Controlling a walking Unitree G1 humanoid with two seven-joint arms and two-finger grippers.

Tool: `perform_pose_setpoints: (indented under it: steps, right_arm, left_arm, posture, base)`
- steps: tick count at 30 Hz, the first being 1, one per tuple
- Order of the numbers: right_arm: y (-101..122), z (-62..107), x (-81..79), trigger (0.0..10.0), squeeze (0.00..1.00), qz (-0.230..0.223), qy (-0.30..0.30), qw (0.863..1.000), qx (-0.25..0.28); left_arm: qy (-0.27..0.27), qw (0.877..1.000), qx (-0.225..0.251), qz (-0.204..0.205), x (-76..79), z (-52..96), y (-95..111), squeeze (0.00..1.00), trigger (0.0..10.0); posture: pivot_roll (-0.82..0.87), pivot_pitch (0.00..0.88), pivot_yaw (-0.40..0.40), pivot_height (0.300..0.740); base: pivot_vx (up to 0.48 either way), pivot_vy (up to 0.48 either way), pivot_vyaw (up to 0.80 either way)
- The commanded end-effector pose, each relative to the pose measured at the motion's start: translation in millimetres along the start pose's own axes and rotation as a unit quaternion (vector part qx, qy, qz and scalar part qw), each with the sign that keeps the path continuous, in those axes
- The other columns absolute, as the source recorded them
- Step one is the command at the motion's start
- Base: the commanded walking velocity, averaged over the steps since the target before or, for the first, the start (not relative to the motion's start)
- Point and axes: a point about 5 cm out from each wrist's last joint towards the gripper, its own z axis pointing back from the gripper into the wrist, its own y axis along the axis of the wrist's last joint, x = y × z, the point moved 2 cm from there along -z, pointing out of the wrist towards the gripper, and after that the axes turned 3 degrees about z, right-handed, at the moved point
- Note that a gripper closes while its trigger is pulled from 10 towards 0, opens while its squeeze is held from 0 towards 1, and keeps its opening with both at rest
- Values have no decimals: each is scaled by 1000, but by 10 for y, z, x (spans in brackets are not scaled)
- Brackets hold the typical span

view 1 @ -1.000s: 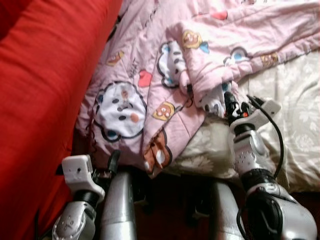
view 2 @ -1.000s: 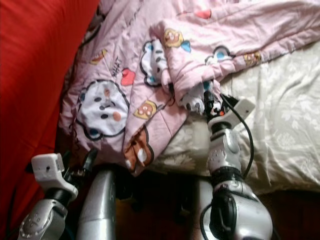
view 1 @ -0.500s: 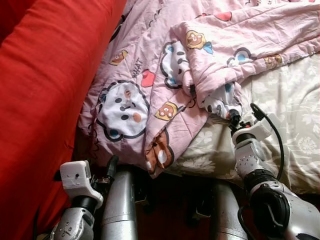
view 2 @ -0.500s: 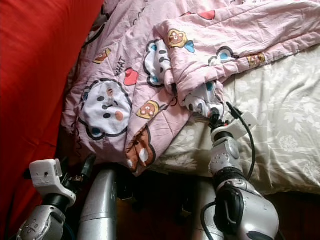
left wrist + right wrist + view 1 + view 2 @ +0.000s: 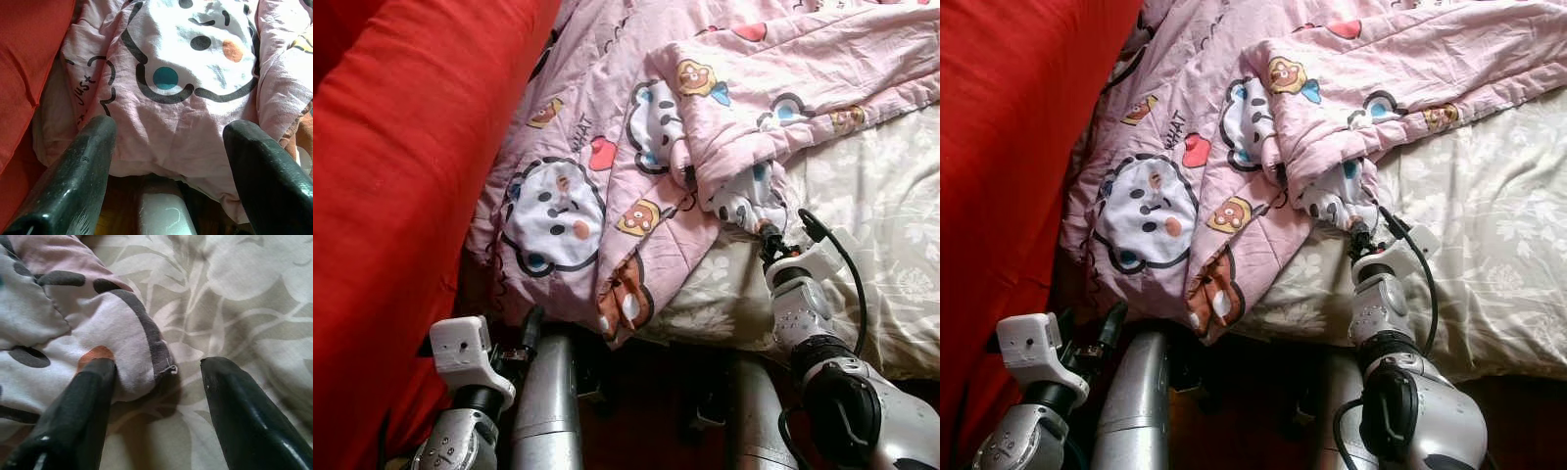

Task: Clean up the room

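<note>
- The pink cartoon quilt point(image 5: 636, 147) is lying rumpled across the bed, one folded corner point(image 5: 122, 357) hanging over the floral sheet point(image 5: 891, 215) and another edge drooping off the near side of the bed.
- The right tool point(image 5: 156, 396) is sitting spread at that folded corner, one finger point(image 5: 88, 401) touching the cloth, the other point(image 5: 244, 416) over bare sheet; nothing is being pinched yet.
- To do it well, it is probably worth sliding deeper so both fingers are bracketing the hemmed edge, then closing on the thick fold rather than the thin tip.
- The left tool point(image 5: 166, 181) is hanging spread low by the drooping edge, holding nothing.
- The red cushion point(image 5: 401, 196) is crowding the left side; open sheet on the right is giving room to pull the quilt flat.
</note>
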Motion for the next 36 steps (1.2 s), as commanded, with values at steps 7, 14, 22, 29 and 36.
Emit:
perform_pose_setpoints:
  steps: [7, 14, 22, 29, 36]
  right_arm:
    - [-132, 45, 102, 0, 0, 2, -11, 1000, -24]
    - [-153, 51, 100, 0, 0, 5, -9, 1000, -26]
    - [-205, 62, 73, 0, 0, 29, 1, 999, -36]
    - [-210, 65, 56, 0, 0, 49, 6, 998, -33]
    - [-146, 71, 86, 0, 0, 64, 11, 998, -9]
  left_arm:
    - [24, 999, -25, -8, -77, 94, -102, 0, 10000]
    - [24, 999, -27, -8, -74, 100, -108, 0, 10000]
    - [26, 999, -31, -10, -78, 104, -131, 0, 10000]
    - [28, 999, -34, -11, -88, 98, -157, 0, 10000]
    - [29, 998, -47, -10, -103, 15, -320, 0, 10000]
  posture:
    - [199, 662, -17, 608]
    - [199, 662, -17, 608]
    - [200, 661, -18, 608]
    - [197, 655, -20, 608]
    - [165, 595, -34, 608]
  base:
    - [0, 0, 0]
    - [0, 0, 0]
    - [0, 0, 0]
    - [0, 0, 0]
    - [0, 0, 0]
